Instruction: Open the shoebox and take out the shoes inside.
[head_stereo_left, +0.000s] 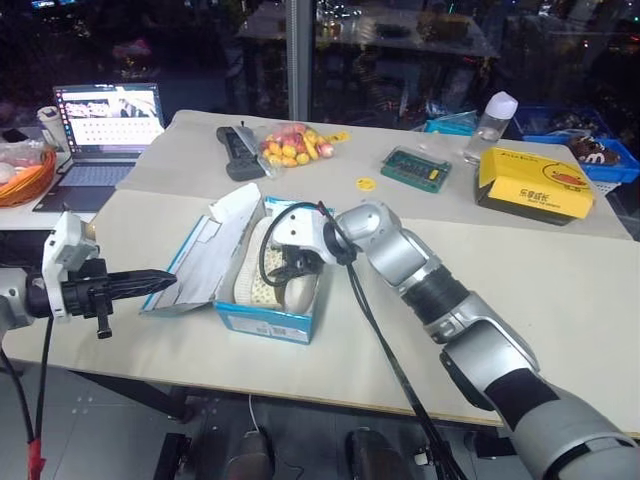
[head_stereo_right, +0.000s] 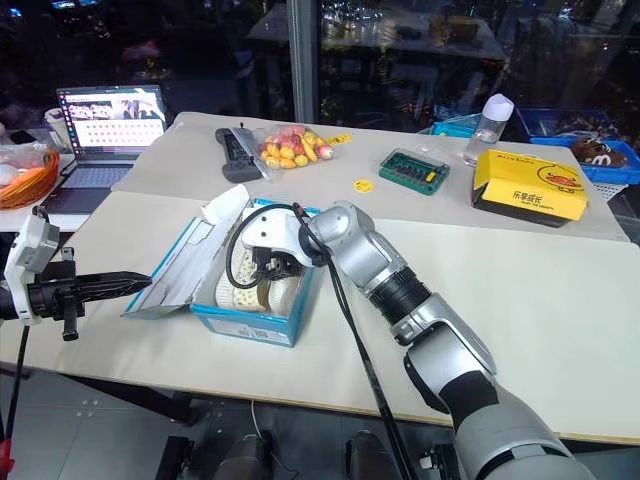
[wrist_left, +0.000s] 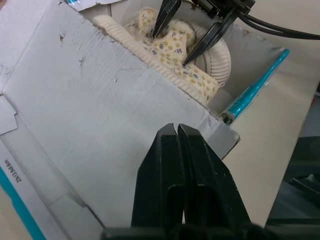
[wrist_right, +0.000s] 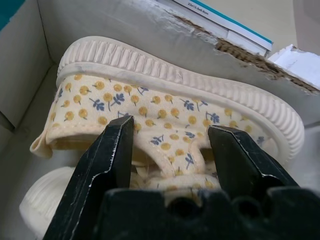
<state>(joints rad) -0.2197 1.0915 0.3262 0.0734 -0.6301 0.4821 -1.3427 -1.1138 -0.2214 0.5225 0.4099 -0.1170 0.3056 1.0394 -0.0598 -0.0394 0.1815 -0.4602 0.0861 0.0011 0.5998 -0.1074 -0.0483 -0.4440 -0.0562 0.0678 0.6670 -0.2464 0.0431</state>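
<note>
Right gripper (wrist_right: 170, 137) is down inside the open shoebox (head_stereo_left: 270, 322), fingers spread astride the shoes (wrist_right: 165, 100). Left gripper (wrist_left: 177, 131), pressed together, sits at the lid's edge.

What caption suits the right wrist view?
Open right tool straddling a cream floral shoe inside the opened shoebox.
</note>
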